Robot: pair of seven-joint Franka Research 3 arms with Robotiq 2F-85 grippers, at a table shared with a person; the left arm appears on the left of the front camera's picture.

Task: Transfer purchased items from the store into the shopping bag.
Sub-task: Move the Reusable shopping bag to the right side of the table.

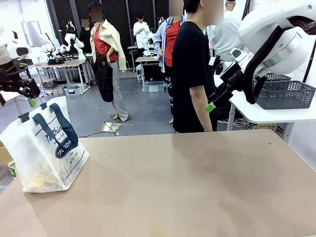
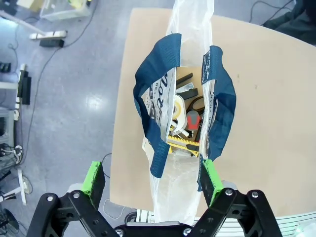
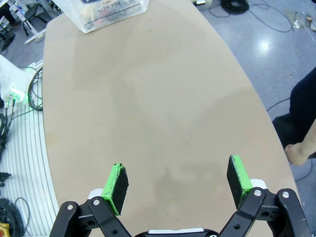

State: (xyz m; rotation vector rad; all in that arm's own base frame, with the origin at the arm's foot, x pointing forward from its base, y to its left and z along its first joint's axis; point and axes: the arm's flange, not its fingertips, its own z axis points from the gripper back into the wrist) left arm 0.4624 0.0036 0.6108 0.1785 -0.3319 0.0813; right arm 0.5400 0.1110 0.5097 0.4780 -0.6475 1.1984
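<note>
A: Biggest first? Wide tan-topped bench [image 1: 197, 182], bare across the middle.

B: Next, translucent whitish plastic shopping bag with navy strap handles [image 1: 47, 148], upright near the bench's left edge, mouth gaping.

A: Inside it? Purchased items [image 2: 185, 123] piled at the bottom: flat brown cardboard packet, yellow strip, white roll, something red.

B: Dark grey lattice basket [image 1: 284, 94] on the white side table, far right.

A: Left claw [image 2: 153, 180]? Spread wide, empty, poised directly above the bag's mouth.

B: Right claw [image 3: 177, 182]? Likewise wide, gripping nothing, raised over bare bench.
</note>
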